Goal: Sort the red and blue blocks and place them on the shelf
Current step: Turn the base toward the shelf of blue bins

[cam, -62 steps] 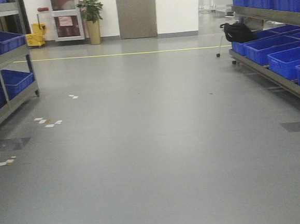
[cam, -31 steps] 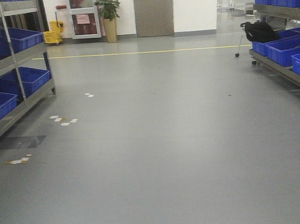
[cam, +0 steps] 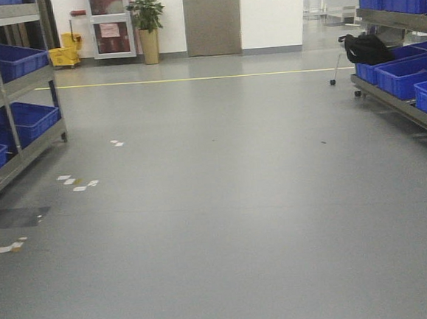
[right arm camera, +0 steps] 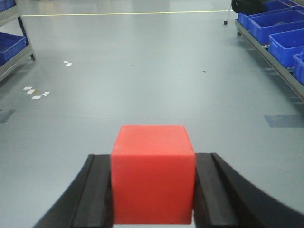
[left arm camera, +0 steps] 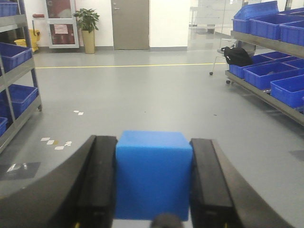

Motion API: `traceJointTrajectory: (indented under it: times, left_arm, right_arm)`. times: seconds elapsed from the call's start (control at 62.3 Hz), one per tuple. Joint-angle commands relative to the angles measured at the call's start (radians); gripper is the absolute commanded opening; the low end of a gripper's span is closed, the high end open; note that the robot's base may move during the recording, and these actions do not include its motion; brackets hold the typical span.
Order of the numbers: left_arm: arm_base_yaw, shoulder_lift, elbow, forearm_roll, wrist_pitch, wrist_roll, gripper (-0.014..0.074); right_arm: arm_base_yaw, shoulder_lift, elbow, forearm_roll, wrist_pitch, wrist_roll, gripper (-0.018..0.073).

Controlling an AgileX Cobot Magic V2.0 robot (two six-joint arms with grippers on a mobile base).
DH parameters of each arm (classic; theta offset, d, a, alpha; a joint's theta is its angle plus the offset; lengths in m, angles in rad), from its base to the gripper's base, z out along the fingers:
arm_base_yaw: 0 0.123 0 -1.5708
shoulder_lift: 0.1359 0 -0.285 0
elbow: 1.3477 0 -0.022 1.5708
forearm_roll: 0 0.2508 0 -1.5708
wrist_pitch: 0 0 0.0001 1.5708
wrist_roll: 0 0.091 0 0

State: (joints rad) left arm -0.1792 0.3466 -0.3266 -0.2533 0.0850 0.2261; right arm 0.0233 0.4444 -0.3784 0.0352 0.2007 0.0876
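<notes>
Grey floor point(cam: 226, 225) separates shelf racks point(cam: 396, 105) at both frame edges; left gripper point(left arm camera: 153, 142) jaws clamp the blue block point(left arm camera: 153, 183), right gripper point(right arm camera: 153, 159) jaws the red block point(right arm camera: 153, 180), so this looks like transit, needing approach to a rack.

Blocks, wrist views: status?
Left gripper shut on blue block. Right gripper shut on red block. Ahead: only paper scraps on floor.

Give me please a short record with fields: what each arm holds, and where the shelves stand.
left gripper: shut on the blue block, fingers on both sides
right gripper: shut on the red block
shelves: left racking and right racking beside the aisle, holding blue bins
blocks on shelf: none yet
floor: grey, yellow line across the far end
</notes>
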Motion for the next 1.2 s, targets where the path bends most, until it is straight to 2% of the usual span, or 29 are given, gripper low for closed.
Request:
traceJointTrajectory:
  times: [0.0, 1.187]
  left_arm:
    - [-0.001, 0.006, -0.033, -0.003, -0.085, 0.003, 0.0123]
    - [-0.001, 0.006, -0.033, -0.003, -0.085, 0.003, 0.0123]
  right_arm:
    - [-0.005, 0.002, -0.028, -0.008, -0.085, -0.009, 0.0052]
    - [-0.005, 0.002, -0.028, -0.008, -0.085, -0.009, 0.0052]
